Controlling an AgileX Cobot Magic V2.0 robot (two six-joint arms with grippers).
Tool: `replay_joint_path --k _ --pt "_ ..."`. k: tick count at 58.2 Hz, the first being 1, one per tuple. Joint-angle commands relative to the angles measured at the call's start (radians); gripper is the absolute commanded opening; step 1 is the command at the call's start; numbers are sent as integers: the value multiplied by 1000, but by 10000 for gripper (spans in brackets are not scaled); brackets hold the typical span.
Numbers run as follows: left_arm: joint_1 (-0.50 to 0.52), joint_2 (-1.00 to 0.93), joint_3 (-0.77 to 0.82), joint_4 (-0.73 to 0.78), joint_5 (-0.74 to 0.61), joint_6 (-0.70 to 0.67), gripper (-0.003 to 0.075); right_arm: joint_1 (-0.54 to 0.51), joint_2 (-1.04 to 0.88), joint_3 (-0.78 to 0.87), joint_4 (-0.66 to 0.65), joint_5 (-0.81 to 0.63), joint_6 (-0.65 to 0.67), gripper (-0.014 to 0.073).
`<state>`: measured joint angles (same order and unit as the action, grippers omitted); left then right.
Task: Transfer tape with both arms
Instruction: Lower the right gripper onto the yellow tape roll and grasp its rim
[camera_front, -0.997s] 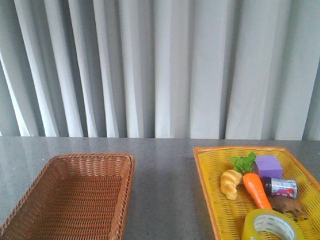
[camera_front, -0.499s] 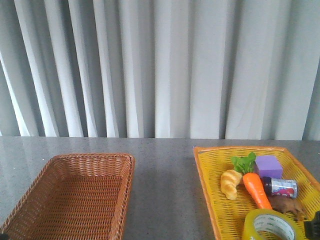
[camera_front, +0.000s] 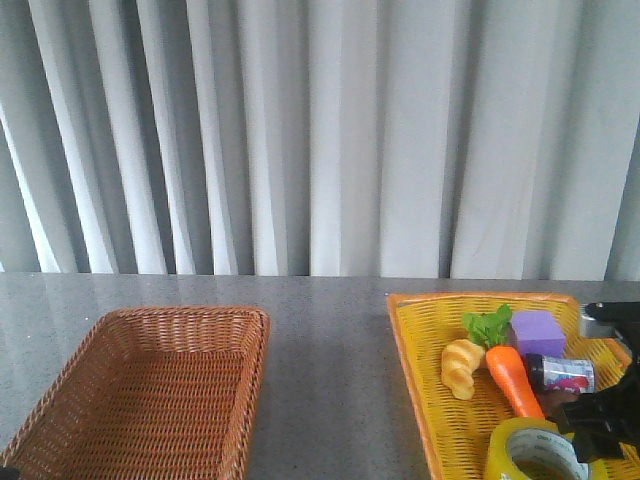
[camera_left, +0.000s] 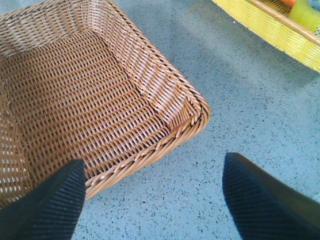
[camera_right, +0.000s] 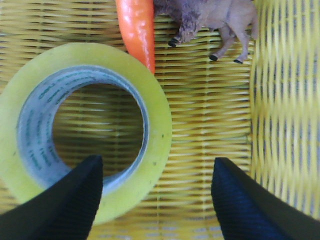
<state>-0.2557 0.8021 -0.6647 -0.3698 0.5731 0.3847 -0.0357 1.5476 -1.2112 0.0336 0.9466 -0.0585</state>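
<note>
The tape (camera_front: 532, 452), a yellow translucent roll with a white printed core, lies flat in the near part of the yellow tray (camera_front: 420, 345). In the right wrist view the tape (camera_right: 155, 150) takes up about the left half of the frame under my open right gripper (camera_right: 157, 197). One finger is over the roll's hole and the other is outside its rim, over the tray weave. In the front view the right gripper (camera_front: 600, 425) shows as a black shape beside the roll. My left gripper (camera_left: 152, 200) is open and empty over the grey table beside the brown wicker basket (camera_left: 165, 85).
The yellow tray also holds an orange carrot toy (camera_front: 512, 380), a croissant toy (camera_front: 462, 367), a purple block (camera_front: 538, 332), a small can (camera_front: 562, 375) and a brown animal figure (camera_right: 210, 15). The brown basket (camera_front: 150, 390) stands at the near left. Grey curtains hang behind the table.
My right arm has come into the front view at the lower right and now hangs over the tape in the tray. The objects have not moved.
</note>
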Motion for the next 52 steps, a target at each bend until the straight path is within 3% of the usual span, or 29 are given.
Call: replay_joint_path --k 1,18,38,52 --pt "-5 -2 -35 -28 -56 0 555 -6 28 -65 -8 -11 -8 453" --pt "-5 -2 -35 -28 -56 0 555 -6 135 -103 -2 -11 -12 412" --pt "-5 -2 -35 -28 -56 0 555 -6 139 -103 1 -7 -37 136" --pt "-5 -2 -35 -28 -56 0 555 -6 50 -103 1 3 -57 127"
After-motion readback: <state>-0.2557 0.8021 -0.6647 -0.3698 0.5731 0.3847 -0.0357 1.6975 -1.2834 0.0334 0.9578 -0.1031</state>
